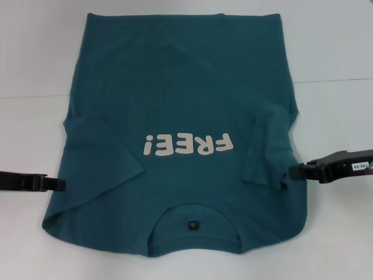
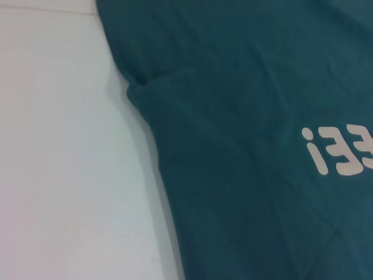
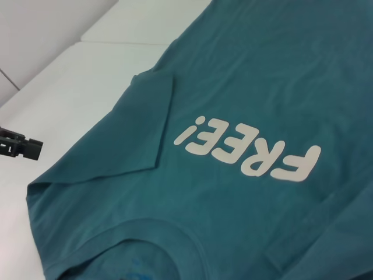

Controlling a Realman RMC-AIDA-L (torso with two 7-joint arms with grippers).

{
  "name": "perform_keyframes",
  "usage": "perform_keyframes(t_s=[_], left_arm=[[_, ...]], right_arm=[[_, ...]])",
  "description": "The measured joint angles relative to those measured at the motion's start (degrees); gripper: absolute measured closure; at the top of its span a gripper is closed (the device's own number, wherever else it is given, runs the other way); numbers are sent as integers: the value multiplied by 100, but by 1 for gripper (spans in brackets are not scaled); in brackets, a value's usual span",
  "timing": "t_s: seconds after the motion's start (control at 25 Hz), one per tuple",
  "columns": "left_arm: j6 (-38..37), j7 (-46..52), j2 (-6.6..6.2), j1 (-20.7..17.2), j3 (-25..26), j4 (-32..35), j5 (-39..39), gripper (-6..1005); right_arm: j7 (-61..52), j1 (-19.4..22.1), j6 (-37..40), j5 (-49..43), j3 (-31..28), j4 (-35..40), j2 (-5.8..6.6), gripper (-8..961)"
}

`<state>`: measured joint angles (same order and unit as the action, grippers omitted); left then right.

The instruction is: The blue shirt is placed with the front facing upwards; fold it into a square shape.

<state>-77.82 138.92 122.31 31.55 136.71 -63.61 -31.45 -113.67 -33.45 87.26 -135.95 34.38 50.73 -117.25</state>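
Two grippers flank blue shirt [image 1: 175, 116], spread front-up on white worktop [image 1: 338, 58]. Collar with neck tag [image 1: 192, 225] lies at near edge; both sleeves folded inward over body; white lettering [image 1: 188, 143] mid-chest; hem toward far edge. Left gripper [image 1: 55, 184] just beside shirt's left edge, right gripper [image 1: 297, 171] at right edge by folded sleeve; left jaw state: cannot tell; right jaw shut. Risk: grasp catching single layer only, so folded sleeve slips out and square skews.
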Motion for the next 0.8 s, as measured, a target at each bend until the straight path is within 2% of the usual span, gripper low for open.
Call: perform_keyframes(t_s=[0.16, 0.36, 0.68, 0.8], left_arm=[[131, -23, 21, 21, -47, -24, -1, 651], [55, 150, 0, 114, -5, -40, -2, 411], [-27, 670, -157, 213, 5, 99, 35, 251], [-72, 773, -214, 249, 13, 195, 32, 247]], right_arm=[[-119, -49, -88, -4, 79, 0, 42, 938], [-260, -64, -282, -4, 307, -1, 78, 938], [-363, -131, -327, -11, 471, -2, 76, 938], [-391, -175, -332, -11, 482, -2, 81, 938]])
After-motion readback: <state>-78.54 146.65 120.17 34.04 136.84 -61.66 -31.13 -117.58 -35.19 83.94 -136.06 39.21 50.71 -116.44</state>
